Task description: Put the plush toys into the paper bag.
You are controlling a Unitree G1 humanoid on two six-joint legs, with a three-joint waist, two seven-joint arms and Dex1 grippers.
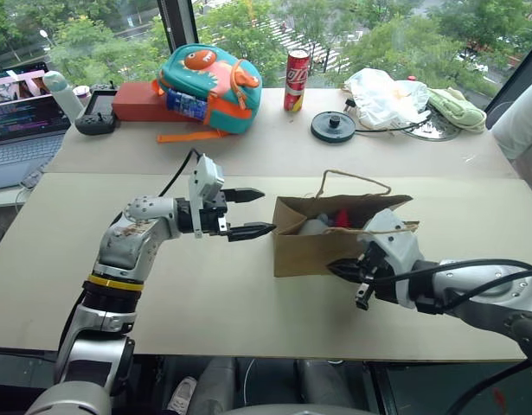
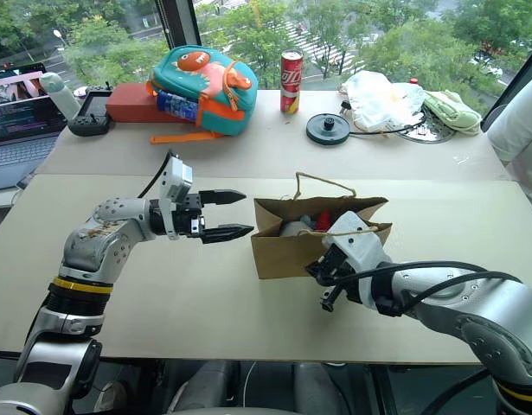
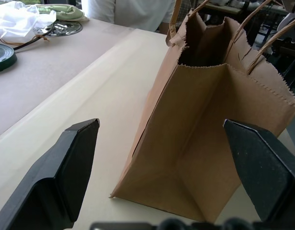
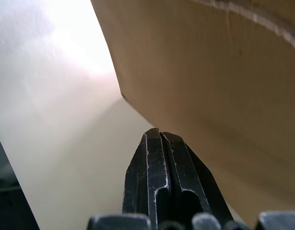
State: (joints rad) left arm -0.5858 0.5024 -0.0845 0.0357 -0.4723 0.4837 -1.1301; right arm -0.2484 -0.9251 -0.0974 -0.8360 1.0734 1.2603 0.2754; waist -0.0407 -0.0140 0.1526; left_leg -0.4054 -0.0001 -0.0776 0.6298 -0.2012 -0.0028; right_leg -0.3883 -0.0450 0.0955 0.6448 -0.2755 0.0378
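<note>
The brown paper bag (image 1: 310, 251) stands upright on the near table with its mouth open and its cord handles (image 1: 352, 179) up. Inside it lie a grey plush toy (image 1: 310, 226) and a red plush toy (image 1: 342, 215), each partly hidden by the bag's wall. My left gripper (image 1: 250, 213) is open and level, pointing at the bag's left end from a short gap away; in the left wrist view its fingers (image 3: 65, 167) frame the bag (image 3: 209, 143). Low against the bag's near face (image 4: 209, 72), my right gripper (image 1: 343, 270) is shut on nothing, as its tips (image 4: 157, 136) show.
On the far table are a teal backpack (image 1: 209, 86), a red can (image 1: 296, 79), a black round disc (image 1: 333, 126), a white plastic bag (image 1: 385, 97), a green cloth (image 1: 456, 108), a red box (image 1: 137, 102) and a controller (image 1: 97, 112). A laptop (image 1: 19, 112) sits far left. A person in white (image 1: 521, 130) stands at the right.
</note>
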